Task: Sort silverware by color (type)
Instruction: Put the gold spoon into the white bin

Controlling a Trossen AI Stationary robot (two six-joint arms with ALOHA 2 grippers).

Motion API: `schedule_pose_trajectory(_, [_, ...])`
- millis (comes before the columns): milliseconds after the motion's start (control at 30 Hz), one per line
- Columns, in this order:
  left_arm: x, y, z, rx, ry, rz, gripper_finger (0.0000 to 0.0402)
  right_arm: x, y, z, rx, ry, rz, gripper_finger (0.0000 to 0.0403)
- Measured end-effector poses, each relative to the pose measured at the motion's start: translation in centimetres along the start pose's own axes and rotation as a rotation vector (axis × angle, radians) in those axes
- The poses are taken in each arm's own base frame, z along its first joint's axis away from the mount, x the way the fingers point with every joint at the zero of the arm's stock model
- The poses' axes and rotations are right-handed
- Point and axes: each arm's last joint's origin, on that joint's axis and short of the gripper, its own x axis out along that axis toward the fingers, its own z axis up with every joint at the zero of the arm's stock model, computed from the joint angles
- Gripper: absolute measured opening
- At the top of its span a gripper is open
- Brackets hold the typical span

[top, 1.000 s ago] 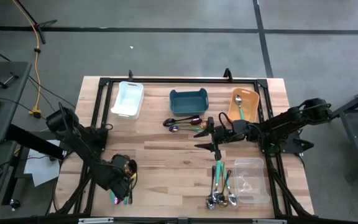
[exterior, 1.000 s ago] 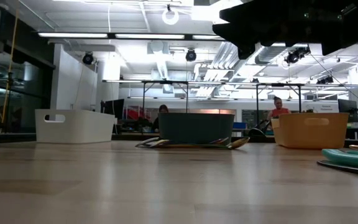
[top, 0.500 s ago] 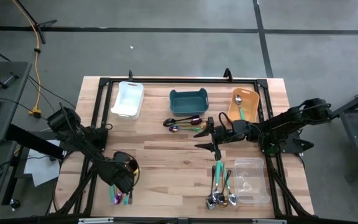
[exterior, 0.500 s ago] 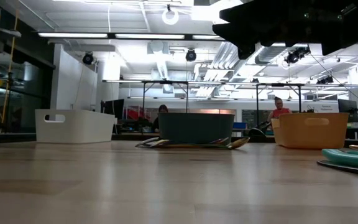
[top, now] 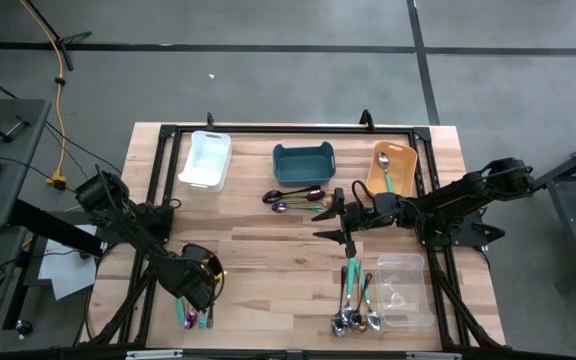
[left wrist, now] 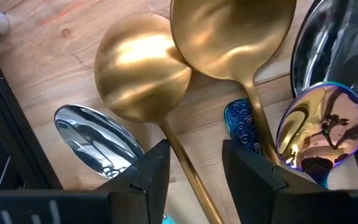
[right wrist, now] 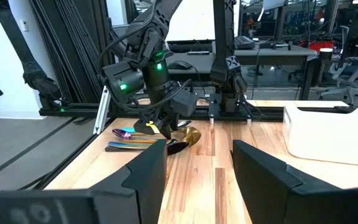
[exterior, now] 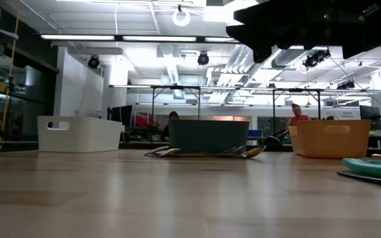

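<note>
The silverware lies in three groups. A pile (top: 192, 316) sits at the near left, with my left gripper (top: 203, 292) pointing down over it. In the left wrist view its fingers stand open (left wrist: 194, 150) on either side of a gold spoon's handle (left wrist: 180, 154), just below the bowl (left wrist: 143, 68). Around it lie a second gold spoon (left wrist: 229, 31), a silver spoon (left wrist: 95, 140) and an iridescent purple spoon (left wrist: 319, 127). My right gripper (top: 330, 215) hangs level and open (right wrist: 197, 171) over the table's middle, with nothing between its fingers.
Along the far edge stand a white bin (top: 206, 158), a teal bin (top: 303, 160) and an orange bin (top: 393, 168) holding a spoon. A clear bin (top: 403, 290) sits near right. Spoons (top: 293, 195) (top: 353, 300) lie before the teal bin and beside the clear bin.
My left gripper has sunk a little toward the pile of silverware at the near left. My right arm has kept still.
</note>
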Motion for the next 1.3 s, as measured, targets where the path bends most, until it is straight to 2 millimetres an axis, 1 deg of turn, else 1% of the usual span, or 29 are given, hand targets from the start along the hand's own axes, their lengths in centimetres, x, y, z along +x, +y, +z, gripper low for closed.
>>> schedule_pose_trajectory(100, [0.0,0.0,0.0,0.0,-0.002,-0.001,0.0106,0.0,0.0,0.0,0.0,0.0,0.0,0.0177])
schedule_pose_trajectory(333, [0.1,0.3,0.2,0.02,-0.019,0.03,0.0018,0.0,0.0,0.0,0.0,0.0,0.0,0.0177])
schedule_pose_trajectory(367, [0.2,0.5,0.2,0.026,-0.025,0.043,0.0012,0.0,0.0,0.0,0.0,0.0,0.0,0.0177])
schedule_pose_trajectory(433, [-0.1,0.7,0.3,0.028,-0.027,0.042,0.0011,0.0,0.0,0.0,0.0,0.0,0.0,0.0177])
schedule_pose_trajectory(567, [-1.4,1.5,0.8,0.035,-0.026,0.021,0.0016,0.0,0.0,0.0,0.0,0.0,0.0,0.0177])
schedule_pose_trajectory(733, [-4.1,2.5,1.6,0.057,-0.096,-0.166,0.0007,0.0,0.0,0.0,0.0,0.0,0.0,0.0177])
schedule_pose_trajectory(833, [-6.7,2.9,2.2,0.099,-0.189,-0.328,0.0007,0.0,0.0,0.0,0.0,0.0,0.0,0.0177])
schedule_pose_trajectory(900, [-8.5,3.3,2.7,0.132,-0.281,-0.439,0.0009,0.0,0.0,0.0,0.0,0.0,0.0,0.0177])
schedule_pose_trajectory(1000, [-11.3,3.8,3.5,0.193,-0.483,-0.594,0.0009,0.0,0.0,0.0,0.0,0.0,0.0,0.0177])
schedule_pose_trajectory(1067, [-12.7,4.2,4.1,0.245,-0.653,-0.666,0.001,0.0,0.0,0.0,0.0,0.0,0.0,0.0177])
schedule_pose_trajectory(1133, [-13.8,4.2,4.6,0.279,-0.812,-0.715,0.001,0.0,0.0,0.0,0.0,0.0,0.0,0.0177])
schedule_pose_trajectory(1200, [-14.7,3.9,5.2,0.313,-0.938,-0.72,0.001,0.0,0.0,0.0,0.0,0.0,0.0,0.0177])
schedule_pose_trajectory(1300, [-15.6,2.9,6.3,0.379,-1.043,-0.684,0.001,0.0,0.0,0.1,0.003,-0.006,0.0,0.0177])
